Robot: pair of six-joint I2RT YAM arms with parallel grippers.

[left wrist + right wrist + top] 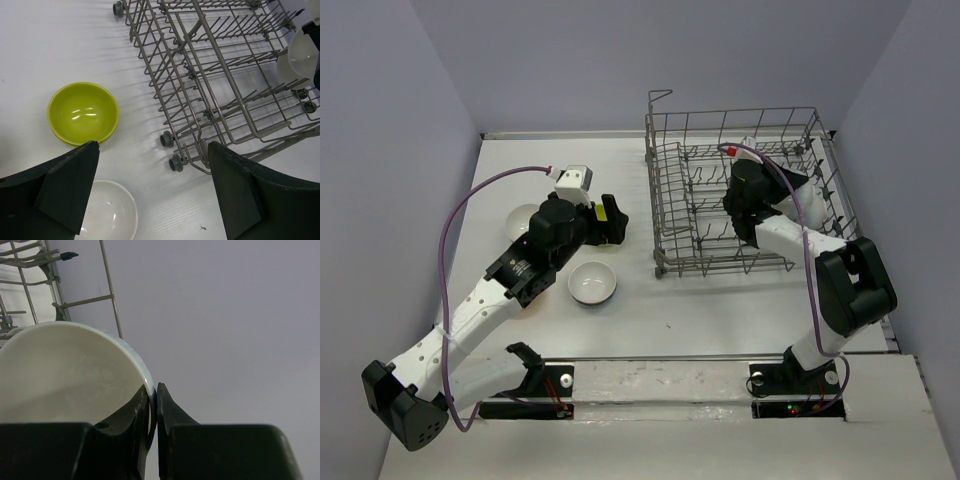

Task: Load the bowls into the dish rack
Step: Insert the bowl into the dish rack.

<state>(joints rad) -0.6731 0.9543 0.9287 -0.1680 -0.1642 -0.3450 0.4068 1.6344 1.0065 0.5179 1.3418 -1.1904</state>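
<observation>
The right pincer [152,400] is clenched on the rim of a white bowl [65,375], one finger inside the bowl and one outside. It holds the bowl tipped on edge within the dish rack [740,190], a large grey wire basket with rows of upright tines. Rack wires stand just behind the bowl. Whether the bowl rests on the tines cannot be told. The right arm reaches into the rack from its near side. The left pincer [152,150] is released, its two dark fingers [70,185] spread wide and holding nothing. It hangs over the white table [720,300] just left of the rack's near-left corner. A lime green bowl [82,114] sits upright on the table by the left pincer, left of the rack and apart from it. A second white bowl [592,283] sits upright left of the rack and nearer the arm bases than the green one, close to it but not touching. A third white bowl [520,218] lies farther left of the rack, partly hidden behind the left arm.
</observation>
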